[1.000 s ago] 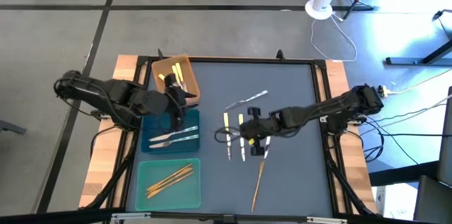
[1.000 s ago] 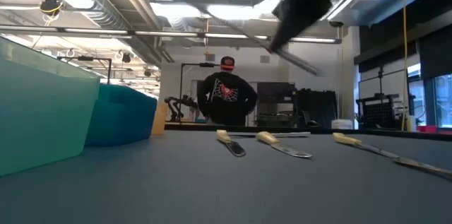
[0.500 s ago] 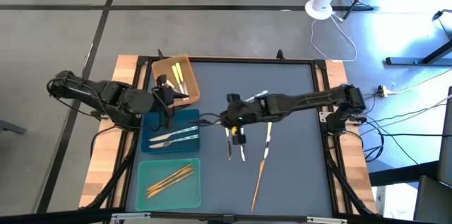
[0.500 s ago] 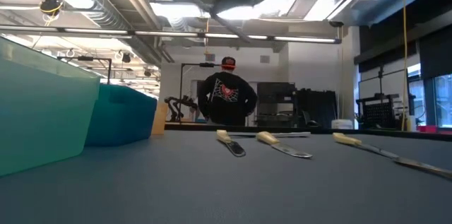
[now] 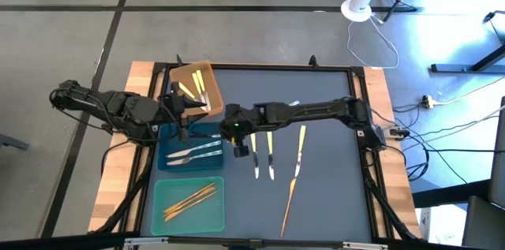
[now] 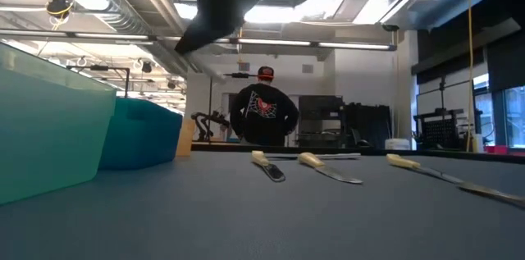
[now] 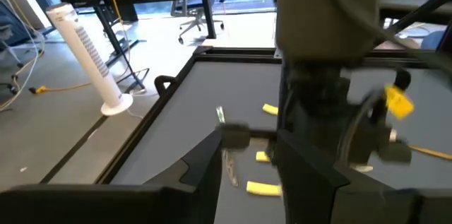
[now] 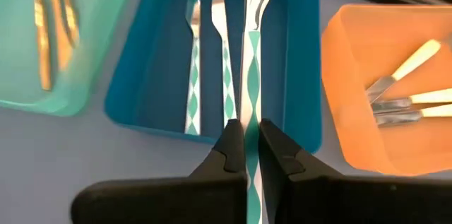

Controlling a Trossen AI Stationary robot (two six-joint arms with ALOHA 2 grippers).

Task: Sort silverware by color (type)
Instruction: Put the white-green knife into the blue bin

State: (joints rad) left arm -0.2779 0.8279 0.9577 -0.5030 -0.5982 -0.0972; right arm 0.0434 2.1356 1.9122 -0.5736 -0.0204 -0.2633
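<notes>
Right gripper (image 8: 246, 155) is clamping a silver utensil (image 8: 253, 68), holding it above the blue tray (image 5: 170, 159), which already has two silver pieces lying in it. Left gripper (image 5: 183, 104) is waiting, jaws parted and empty, over the brown tray (image 5: 207, 72) just beyond the blue tray. Yellow-handled knives (image 5: 269, 155) are lying on the mat, right of the blue tray.

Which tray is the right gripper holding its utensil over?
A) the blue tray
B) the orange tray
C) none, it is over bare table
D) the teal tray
A: in the right wrist view the right gripper is shut on a patterned utensil that hangs above the blue tray, where two like it already lie.
</notes>
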